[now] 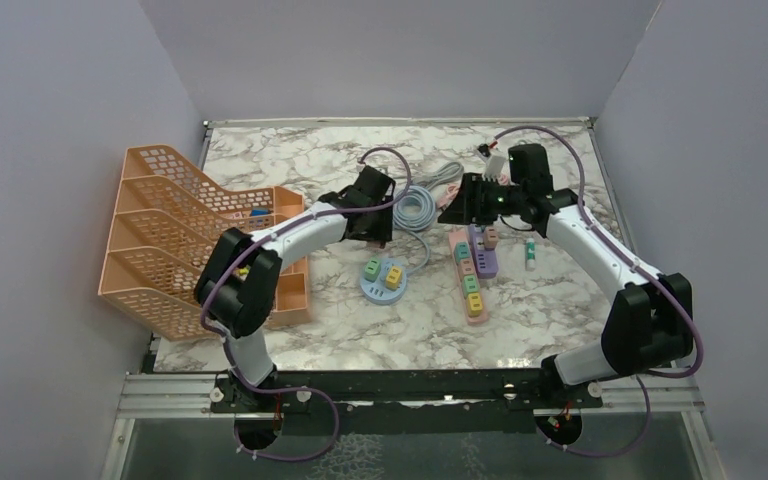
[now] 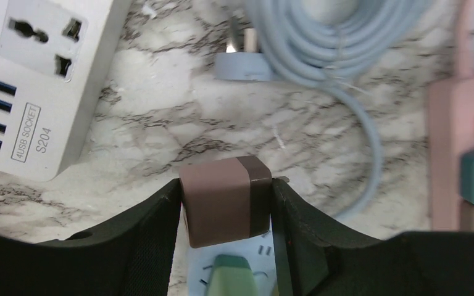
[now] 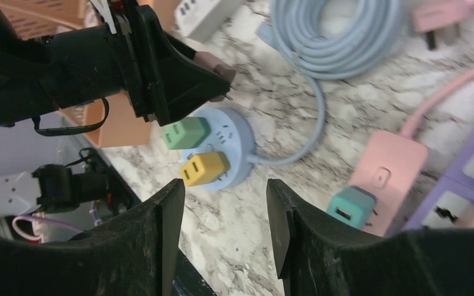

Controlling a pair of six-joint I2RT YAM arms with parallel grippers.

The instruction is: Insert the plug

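A brown cube plug point(image 2: 225, 200) sits pinched between the two black fingers of my left gripper point(image 2: 226, 186), which is shut on it. One metal prong shows at the plug's right edge. The plug hangs just above a round light-blue socket point(image 2: 192, 262) that carries a green plug point(image 2: 231, 274). The top view shows the left gripper point(image 1: 371, 226) just behind that round socket point(image 1: 383, 290). My right gripper point(image 3: 225, 188) is open and empty, over bare marble near the round socket point(image 3: 237, 132), with the brown plug point(image 3: 217, 68) beyond it.
The round socket also holds a yellow plug point(image 3: 203, 168). A pink power strip point(image 3: 386, 176) with a teal plug point(image 3: 350, 209) lies beside a purple strip point(image 1: 487, 262). A coiled blue cable point(image 2: 339, 37), a white power strip point(image 2: 37, 80) and an orange file rack point(image 1: 180, 230) stand around.
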